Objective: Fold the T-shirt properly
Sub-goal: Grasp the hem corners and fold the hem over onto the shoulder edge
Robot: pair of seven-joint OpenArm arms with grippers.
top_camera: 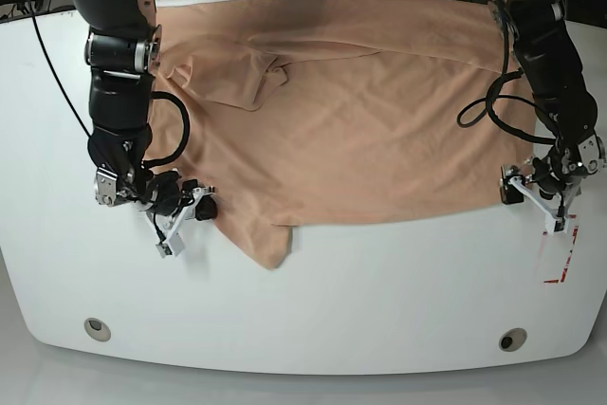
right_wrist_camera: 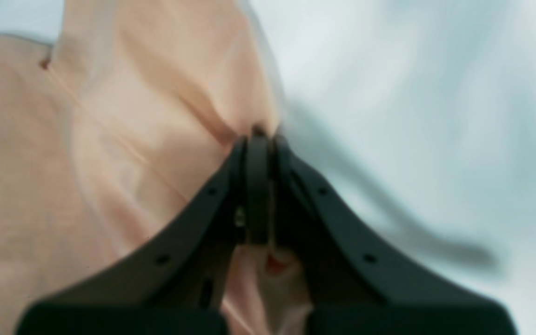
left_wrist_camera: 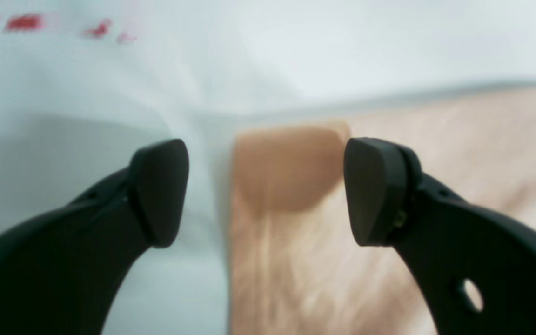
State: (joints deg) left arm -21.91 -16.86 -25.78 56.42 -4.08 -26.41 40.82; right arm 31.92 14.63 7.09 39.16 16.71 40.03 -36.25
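The T-shirt (top_camera: 351, 111) lies spread across the upper half of the white table (top_camera: 313, 301), its hem side running along the middle of the base view with one corner flap drooping lower centre-left. A bunched ridge sits in the upper left of the cloth.

The right gripper (right_wrist_camera: 258, 135), at the left of the base view, has its jaws pressed together, pinching the shirt's left edge; cloth puckers at the fingertips. The left gripper (left_wrist_camera: 268, 186), at the right of the base view, stands spread wide over the shirt's corner, holding nothing.

For a clean fold, the left gripper probably needs to close on its corner before any lift, so both edges rise level. Keep tension even to avoid dragging the ridge.

Open table lies across the lower frame. Red tape marks (top_camera: 560, 258) sit lower right, just beside the left gripper.
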